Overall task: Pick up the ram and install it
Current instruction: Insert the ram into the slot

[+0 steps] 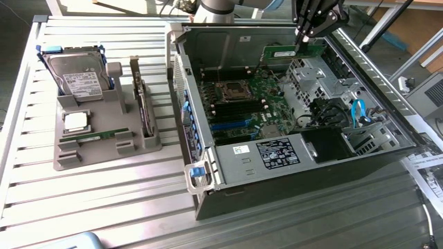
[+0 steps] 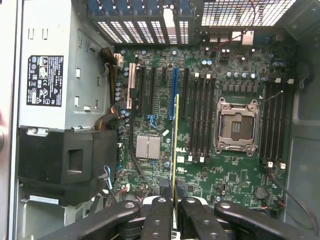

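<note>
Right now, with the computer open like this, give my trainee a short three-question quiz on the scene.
1. True or false: the jaws are shut on the ram.
2. Which lies on the grey tray? A) hard drive B) keyboard C) screwdriver
3. Fill the gap: the ram is held above the open computer ____.
Key: 1 true; 2 A; 3 case.

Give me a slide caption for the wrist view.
End effector grips the ram edge-on over the open computer's motherboard.
</note>
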